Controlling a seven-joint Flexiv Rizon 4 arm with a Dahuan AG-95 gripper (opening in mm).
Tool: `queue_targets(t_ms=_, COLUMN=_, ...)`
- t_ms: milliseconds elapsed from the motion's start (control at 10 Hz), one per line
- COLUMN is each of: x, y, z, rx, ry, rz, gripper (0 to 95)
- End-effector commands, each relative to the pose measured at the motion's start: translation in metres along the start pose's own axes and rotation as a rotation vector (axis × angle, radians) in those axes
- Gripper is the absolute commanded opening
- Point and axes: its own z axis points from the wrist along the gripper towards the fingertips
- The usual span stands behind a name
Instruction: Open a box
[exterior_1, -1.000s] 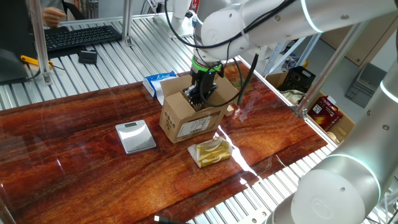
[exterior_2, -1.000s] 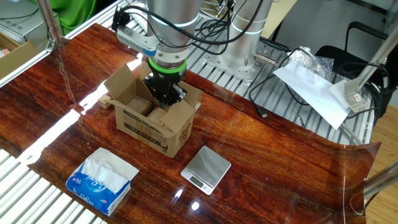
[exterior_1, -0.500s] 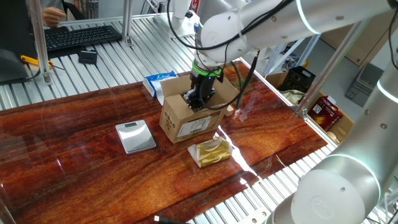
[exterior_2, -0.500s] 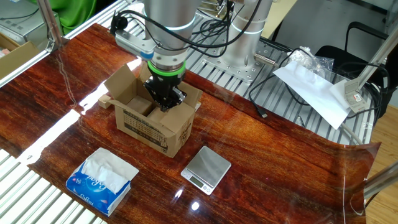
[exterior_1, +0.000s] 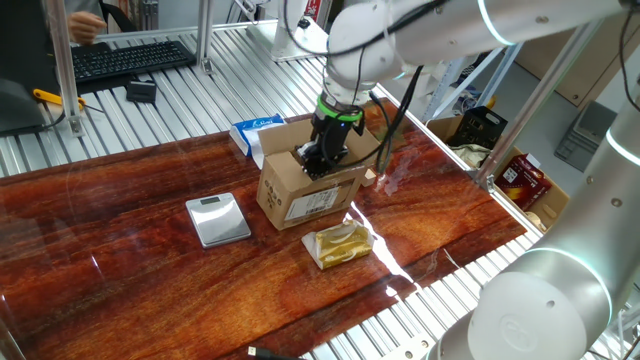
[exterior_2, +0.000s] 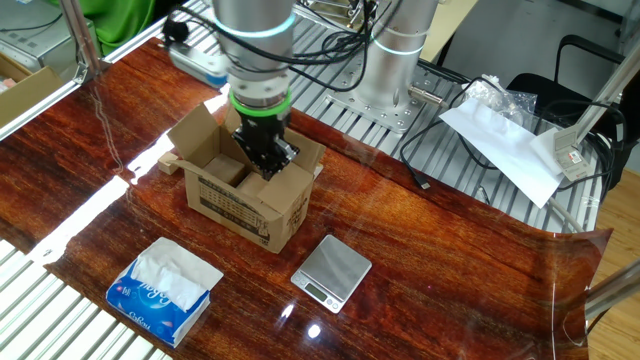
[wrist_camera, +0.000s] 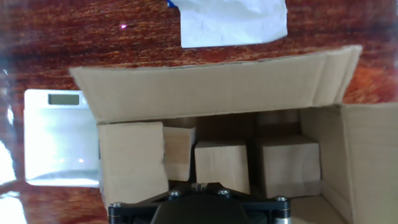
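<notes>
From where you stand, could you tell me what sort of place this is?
Probably a robotics lab workbench: the arm's base is bolted to a slatted aluminium frame, and a keyboard sits at the bench beside the wooden tabletop.

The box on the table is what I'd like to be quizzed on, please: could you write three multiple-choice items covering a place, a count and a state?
1. Where is the gripper?
A. over the scale
B. at the box's open top
C. beside the tissue pack

2. How many wooden blocks show clearly inside the box in the hand view?
A. none
B. three
C. eight

3. The box flaps are:
A. taped shut
B. mostly folded open
C. torn off

B, it hangs in the opening; B, three pale blocks stand in a row; B, most of the flaps stand outward.
</notes>
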Motion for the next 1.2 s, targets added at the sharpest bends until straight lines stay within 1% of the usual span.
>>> queue_targets(t_ms=100, x=0.002, y=0.006, z=-0.003, rx=-0.073, ry=0.009, rz=0.054, gripper=0.0)
queue_targets(t_ms=200, x=0.003, y=0.007, z=-0.003, rx=-0.081, ry=0.011, rz=0.061, gripper=0.0)
queue_targets(t_ms=300, x=0.004, y=0.009, z=-0.004, rx=-0.08, ry=0.011, rz=0.065, gripper=0.0)
queue_targets(t_ms=500, x=0.005, y=0.012, z=-0.007, rx=-0.089, ry=0.013, rz=0.08, gripper=0.0)
queue_targets(t_ms=800, x=0.006, y=0.019, z=-0.01, rx=-0.092, ry=0.017, rz=0.104, gripper=0.0)
queue_targets(t_ms=1100, x=0.005, y=0.023, z=-0.014, rx=-0.089, ry=0.024, rz=0.111, gripper=0.0)
queue_targets(t_ms=1200, x=0.004, y=0.025, z=-0.02, rx=-0.083, ry=0.029, rz=0.113, gripper=0.0)
